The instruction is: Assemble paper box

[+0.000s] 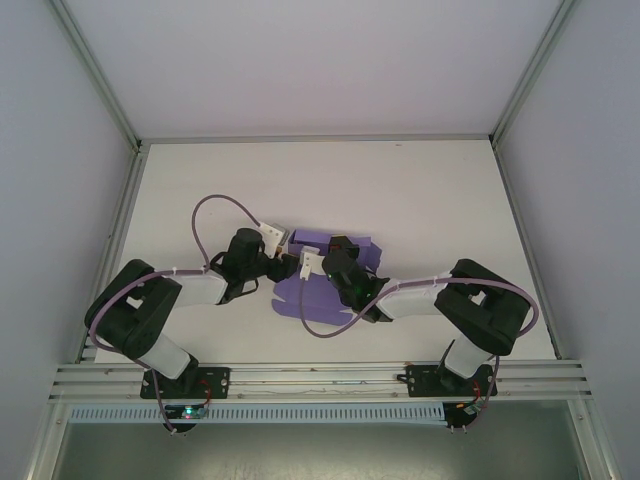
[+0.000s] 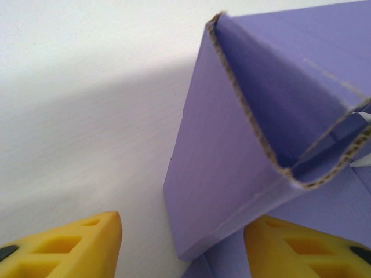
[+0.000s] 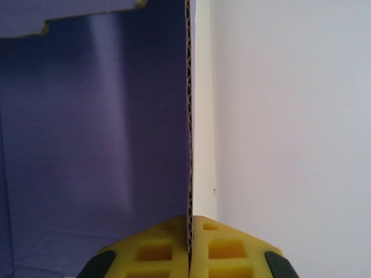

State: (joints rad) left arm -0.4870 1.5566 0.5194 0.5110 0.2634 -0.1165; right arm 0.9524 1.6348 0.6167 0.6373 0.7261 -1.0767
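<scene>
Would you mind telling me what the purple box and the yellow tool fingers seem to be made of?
The paper box looks like thin corrugated cardboard with a matte violet face: its cut edges show brown fluting. The left tool's fingers look like moulded yellow plastic or rubber, with recessed pockets; which is unclear.

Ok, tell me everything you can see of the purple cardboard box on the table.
The purple corrugated cardboard box is half-folded, brown fluted edges showing: one wall stands doubled over, other flaps lie flat on the white table, mid-table between the arms. The right gripper is shut on an upright wall's edge; the left gripper stands open astride a folded corner.
</scene>
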